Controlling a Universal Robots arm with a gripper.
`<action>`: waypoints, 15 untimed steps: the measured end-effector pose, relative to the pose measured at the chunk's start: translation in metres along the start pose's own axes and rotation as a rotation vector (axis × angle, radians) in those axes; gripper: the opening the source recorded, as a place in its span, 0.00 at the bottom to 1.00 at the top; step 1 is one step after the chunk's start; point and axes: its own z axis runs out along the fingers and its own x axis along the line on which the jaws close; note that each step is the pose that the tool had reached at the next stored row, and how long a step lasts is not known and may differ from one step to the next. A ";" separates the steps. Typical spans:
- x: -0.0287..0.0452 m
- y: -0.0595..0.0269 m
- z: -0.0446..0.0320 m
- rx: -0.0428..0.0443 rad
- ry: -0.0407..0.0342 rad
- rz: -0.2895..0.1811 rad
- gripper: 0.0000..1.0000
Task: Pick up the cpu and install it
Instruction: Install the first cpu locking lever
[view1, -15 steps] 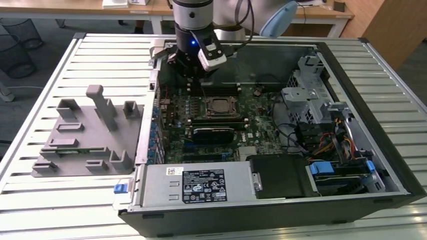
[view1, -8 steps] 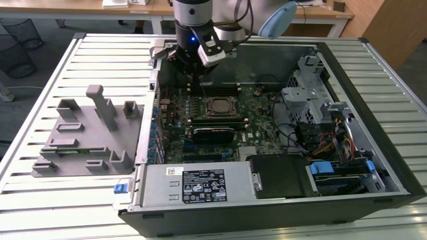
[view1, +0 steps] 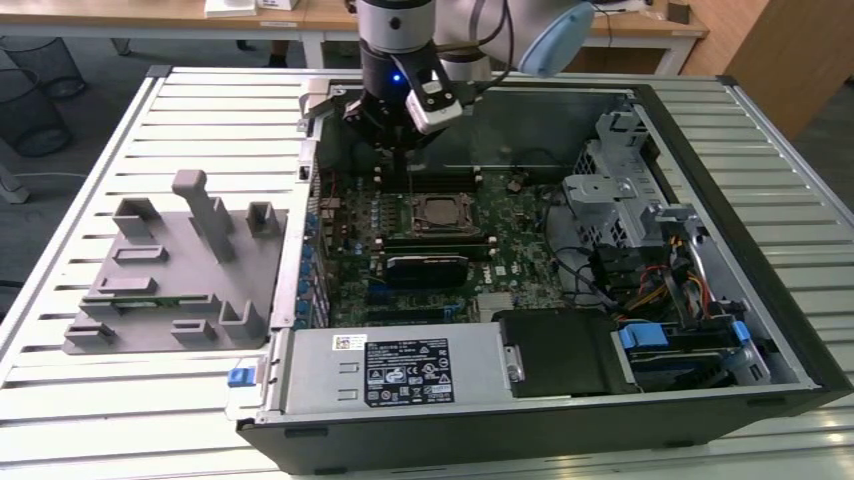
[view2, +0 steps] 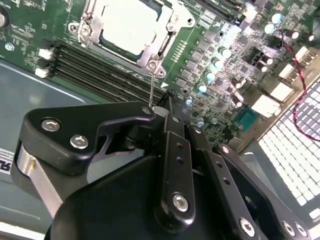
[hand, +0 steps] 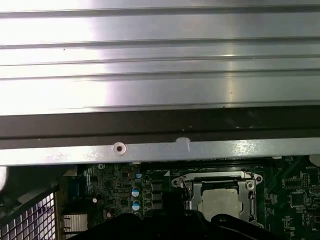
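Note:
The cpu lies flat in the socket frame on the green motherboard inside the open computer case, its pale silvery top facing up. Both wrist views show the cpu seated inside the metal frame. My gripper hangs above the board's far edge, beyond the socket and apart from the chip. In the second wrist view the black fingers come together at one point, so the gripper is shut with nothing in it.
A grey holder block with upright posts sits on the slatted table at the exterior view's left. The case holds a silver power supply, a black card and a drive cage with cables. The case's metal wall runs close behind the gripper.

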 end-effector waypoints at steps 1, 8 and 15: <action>-0.0032 0.0002 0.0001 0.0000 0.0004 0.000 0.11; -0.0220 0.0018 0.0012 0.0001 0.0016 0.000 0.11; -0.0244 0.0019 0.0036 -0.0626 0.0046 0.001 0.11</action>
